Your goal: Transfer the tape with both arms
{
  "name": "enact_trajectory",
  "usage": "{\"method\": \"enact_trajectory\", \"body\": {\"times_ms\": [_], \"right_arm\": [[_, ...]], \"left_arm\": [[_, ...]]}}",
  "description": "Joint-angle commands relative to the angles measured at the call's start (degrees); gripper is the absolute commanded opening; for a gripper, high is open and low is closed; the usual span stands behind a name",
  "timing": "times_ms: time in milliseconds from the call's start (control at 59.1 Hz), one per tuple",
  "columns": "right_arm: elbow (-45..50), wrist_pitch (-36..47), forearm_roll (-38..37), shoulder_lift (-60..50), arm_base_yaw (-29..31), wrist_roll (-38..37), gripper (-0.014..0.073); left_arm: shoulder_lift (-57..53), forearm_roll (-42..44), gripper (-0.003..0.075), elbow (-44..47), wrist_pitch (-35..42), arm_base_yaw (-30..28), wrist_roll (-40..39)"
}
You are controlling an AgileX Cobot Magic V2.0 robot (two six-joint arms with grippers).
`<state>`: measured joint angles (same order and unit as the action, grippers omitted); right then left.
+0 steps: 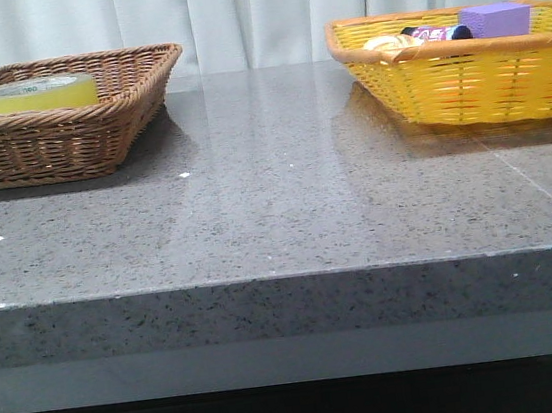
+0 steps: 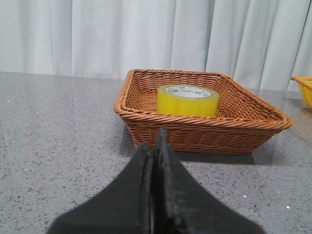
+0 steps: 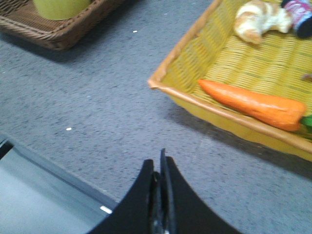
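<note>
Tape [image 2: 187,100] is seen lying flat in the brown wicker basket [image 2: 146,95], untouched. Left gripper [image 2: 156,146] & right gripper [image 3: 161,168] are both clenched, nothing held. Left gripper should be opened wide before approach, then lowered over the roll's wall w/o catching the rim.

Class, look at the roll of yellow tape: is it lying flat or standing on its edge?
Lying flat. The tape rests in the brown wicker basket with its round opening and white core facing up.

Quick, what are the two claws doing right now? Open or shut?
Left claw: shut, holding nothing.
Right claw: shut, holding nothing.
</note>
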<state>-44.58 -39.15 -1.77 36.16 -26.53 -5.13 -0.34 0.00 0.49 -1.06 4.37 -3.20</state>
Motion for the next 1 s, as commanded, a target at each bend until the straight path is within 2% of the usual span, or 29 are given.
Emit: {"method": "enact_trajectory", "body": {"times_ms": [0, 135, 305, 491, 694, 829, 981], "right_arm": [[2.5, 6.2, -1.4, -4.4, 3.3, 0.8, -0.0067], [12.3, 14.5, 0.0, -14.5, 9.5, 0.8, -0.0067], [26.5, 25.9, 6.2, -26.8, 18.0, 0.8, -0.0067], [35.4, 29.8, 8.4, -34.4, 22.5, 0.8, -0.0067], [40.6, 32.9, 8.4, -37.7, 23.2, 0.8, -0.0067], [44.8, 39.5, 8.4, -38.3, 23.1, 0.8, -0.0067], [44.6, 40.1, 8.4, -38.3, 22.9, 0.8, -0.0067]], "left_arm": [[-1.1, -0.5, -0.002, 2.3, 4.7, 0.1, -0.7], [-1.1, -0.5, -0.002, 2.3, 4.7, 0.1, -0.7], [-1.1, -0.5, -0.002, 2.3, 4.7, 0.1, -0.7], [-1.1, -0.5, -0.002, 2.3, 4.7, 0.1, -0.7], [-1.1, -0.5, -0.002, 2.3, 4.7, 0.1, -0.7], [-1.1, -0.5, -0.002, 2.3, 4.7, 0.1, -0.7], [-1.1, -0.5, -0.002, 2.3, 4.7, 0.1, -0.7]]}}
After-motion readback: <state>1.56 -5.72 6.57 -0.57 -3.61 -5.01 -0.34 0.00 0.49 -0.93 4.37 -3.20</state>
